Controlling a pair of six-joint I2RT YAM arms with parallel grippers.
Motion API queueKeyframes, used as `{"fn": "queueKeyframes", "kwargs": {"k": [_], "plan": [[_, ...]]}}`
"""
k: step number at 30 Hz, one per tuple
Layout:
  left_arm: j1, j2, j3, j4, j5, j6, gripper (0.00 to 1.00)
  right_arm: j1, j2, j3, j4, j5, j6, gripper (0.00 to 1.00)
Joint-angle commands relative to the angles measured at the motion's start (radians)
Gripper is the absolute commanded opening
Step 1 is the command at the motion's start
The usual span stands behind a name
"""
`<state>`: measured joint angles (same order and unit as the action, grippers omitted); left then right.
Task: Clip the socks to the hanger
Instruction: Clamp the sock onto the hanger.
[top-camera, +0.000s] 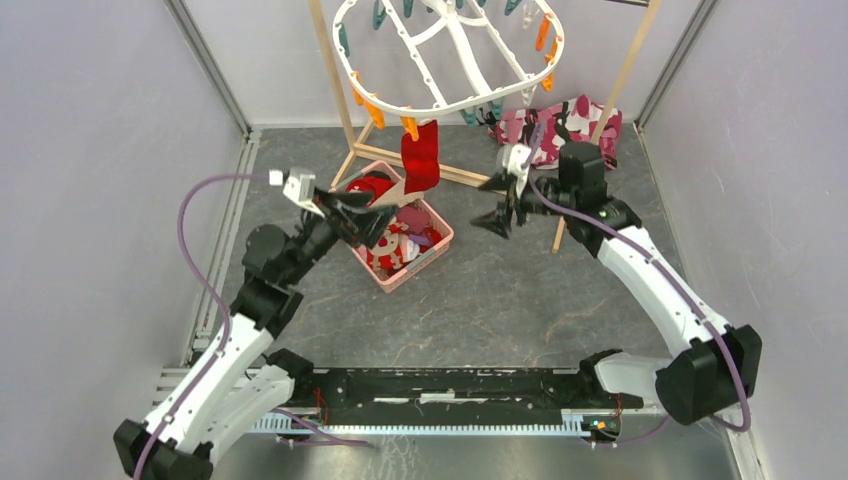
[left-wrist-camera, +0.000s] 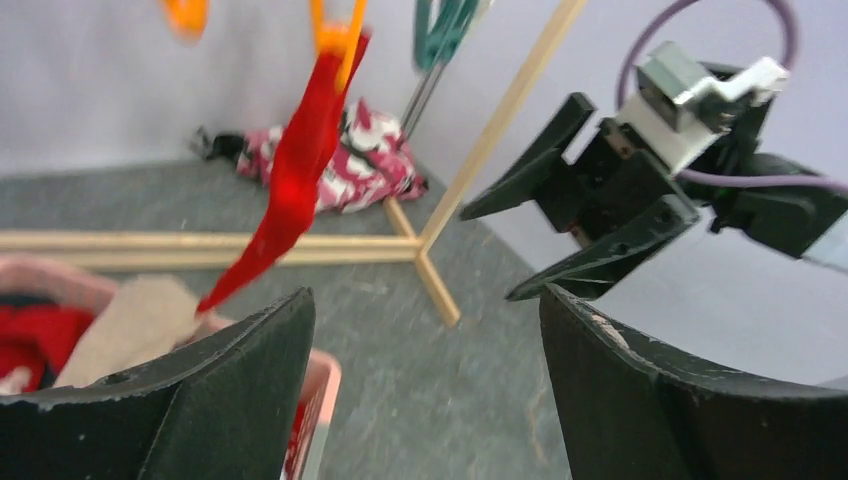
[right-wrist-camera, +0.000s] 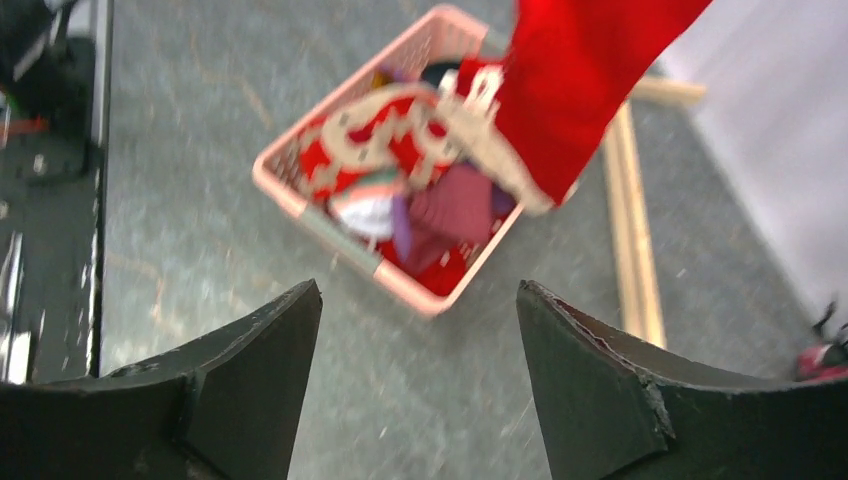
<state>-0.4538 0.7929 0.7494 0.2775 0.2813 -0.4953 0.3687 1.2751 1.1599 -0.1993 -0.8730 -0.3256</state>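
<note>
Hanger (top-camera: 470, 48) top out of frame; socks (top-camera: 402, 242) partly behind left pincer (top-camera: 375, 222), agape like right pincer (top-camera: 490, 205), both empty.

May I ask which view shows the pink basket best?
Right wrist: the pink basket appears nearly whole, socks inside. Top external shows it partly covered; left wrist, only a blurred corner.
</note>
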Motion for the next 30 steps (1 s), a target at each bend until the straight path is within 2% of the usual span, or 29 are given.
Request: {"fn": "queueKeyframes", "kwargs": {"k": [1, 3, 6, 12, 17, 21, 30], "plan": [[0.001, -0.118, -0.183, -0.107, -0.084, 0.052, 0.88, -0.027, -0.111, -0.157, -0.218, -0.062, -0.34, 0.8], [0.0, -0.154, -0.257, -0.131, -0.144, 0.028, 0.85, -0.047, -0.157, -0.243, -0.215, -0.073, -0.382, 0.8], [0.001, -0.173, -0.32, -0.139, -0.203, -0.025, 0.75, -0.086, -0.188, -0.283, -0.239, -0.079, -0.434, 0.81], [0.001, -0.1, -0.302, -0.168, -0.327, -0.059, 0.6, -0.099, -0.163, -0.287, -0.27, -0.093, -0.473, 0.81], [0.001, 0.018, -0.27, -0.122, -0.391, -0.069, 0.57, -0.104, -0.166, -0.289, -0.275, -0.083, -0.484, 0.81], [0.001, 0.113, -0.249, -0.094, -0.391, -0.086, 0.56, -0.106, -0.176, -0.292, -0.277, -0.08, -0.491, 0.8], [0.003, 0.2, -0.229, -0.022, -0.44, -0.071, 0.56, -0.105, -0.163, -0.284, -0.306, -0.085, -0.513, 0.79]]}}
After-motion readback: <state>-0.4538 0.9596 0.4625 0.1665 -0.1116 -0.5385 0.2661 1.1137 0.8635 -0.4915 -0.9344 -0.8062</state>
